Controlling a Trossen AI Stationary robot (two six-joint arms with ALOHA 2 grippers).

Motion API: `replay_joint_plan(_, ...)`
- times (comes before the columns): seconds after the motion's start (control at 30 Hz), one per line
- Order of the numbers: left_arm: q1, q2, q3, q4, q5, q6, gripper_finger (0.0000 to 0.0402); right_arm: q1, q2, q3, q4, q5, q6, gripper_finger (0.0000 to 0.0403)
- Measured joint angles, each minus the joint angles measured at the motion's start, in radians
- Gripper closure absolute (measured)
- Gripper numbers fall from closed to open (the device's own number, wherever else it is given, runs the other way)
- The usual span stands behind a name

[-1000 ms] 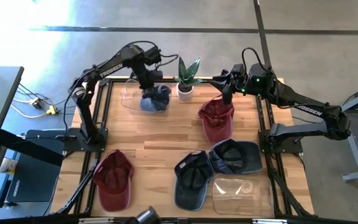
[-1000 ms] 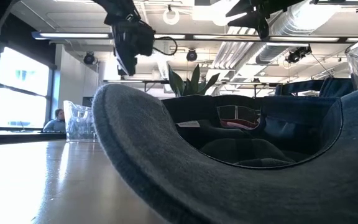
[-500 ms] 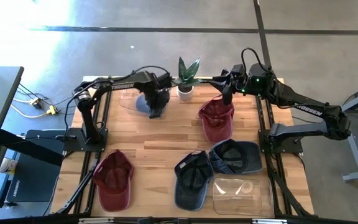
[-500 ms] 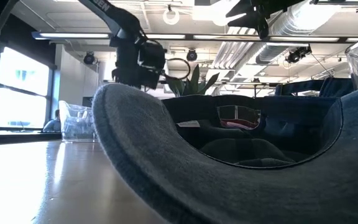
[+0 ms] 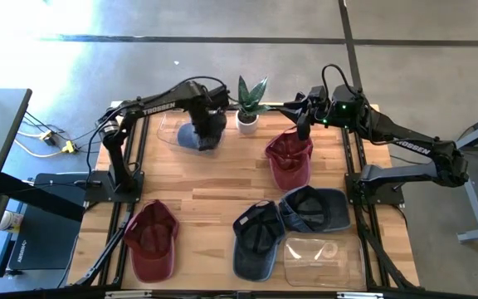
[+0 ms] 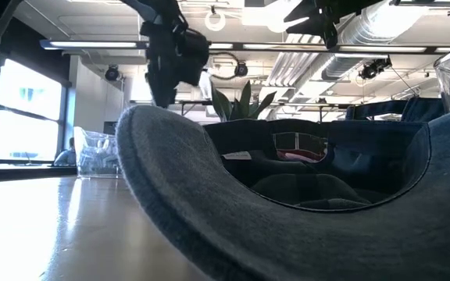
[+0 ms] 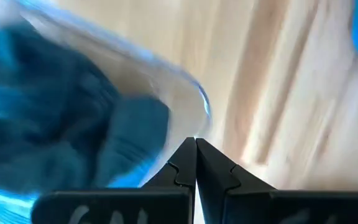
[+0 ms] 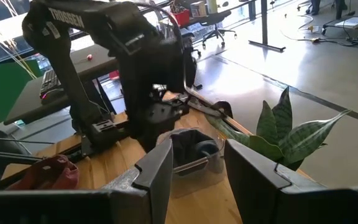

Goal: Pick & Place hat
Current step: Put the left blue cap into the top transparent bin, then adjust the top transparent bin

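Hat (image 5: pixel 191 135), blue, lies in the clear bin (image 5: pixel 171 131) beside the plant (image 5: pixel 249 101). My left gripper (image 5: pixel 211 133) hovers over it, fingers together, empty. Right gripper (image 5: pixel 304 126) half-spread above the red hat (image 5: pixel 289 158).

A blue denim hat (image 5: pixel 196 137) lies crumpled inside a clear plastic bin (image 5: pixel 171 132) at the far left of the counter (image 5: pixel 214 178), partly hidden under the arm. A dark red cap (image 5: pixel 289 159) sits at the far right with its opening up, and a second red cap (image 5: pixel 151 239) lies open side up at the near left. Two dark blue caps rest side by side near the front, one (image 5: pixel 256 238) just left of the other (image 5: pixel 315 208), both upturned, beside a second clear bin (image 5: pixel 322 261) at the near right.
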Motion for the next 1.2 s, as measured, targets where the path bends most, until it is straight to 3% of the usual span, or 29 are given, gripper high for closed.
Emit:
replay_joint_plan(0.13,0.025,0.001,-0.076,-0.003,-0.080,-0.002,0.0401,0.000,0.000,0.000,-0.001,0.000,0.000,0.0261)
replay_joint_plan(0.3,0.039,0.002,-0.215,0.148,-0.165,-0.033,0.0401,0.000,0.000,0.000,-0.004,-0.006,0.000,0.0261)
replay_joint_plan(0.53,0.042,0.002,-0.276,0.180,-0.409,-0.047,0.0401,0.000,0.000,0.000,-0.006,-0.009,0.000,0.0261)
replay_joint_plan(0.63,0.026,0.003,-0.212,0.147,-0.399,-0.058,0.0401,0.000,0.000,0.000,-0.006,-0.003,0.000,0.0261)
replay_joint_plan(0.73,0.025,-0.018,-0.126,0.062,-0.322,-0.074,0.0401,0.000,0.000,0.000,-0.006,0.000,-0.006,0.0261)
replay_joint_plan(0.87,0.030,-0.021,-0.050,-0.037,-0.112,-0.078,0.0401,0.000,0.000,0.000,-0.007,-0.001,0.006,0.0261)
replay_joint_plan(1.03,0.018,-0.024,-0.049,-0.158,0.095,-0.019,0.0401,0.000,0.000,0.000,-0.008,-0.001,0.009,0.0261)
replay_joint_plan(1.1,0.010,-0.021,-0.081,-0.105,0.044,-0.005,0.0401,0.000,0.000,0.000,-0.009,-0.001,0.006,0.0261)
replay_joint_plan(1.2,-0.019,-0.019,-0.126,0.050,-0.139,-0.005,0.0401,0.000,0.000,0.000,-0.009,-0.001,0.002,0.0261)
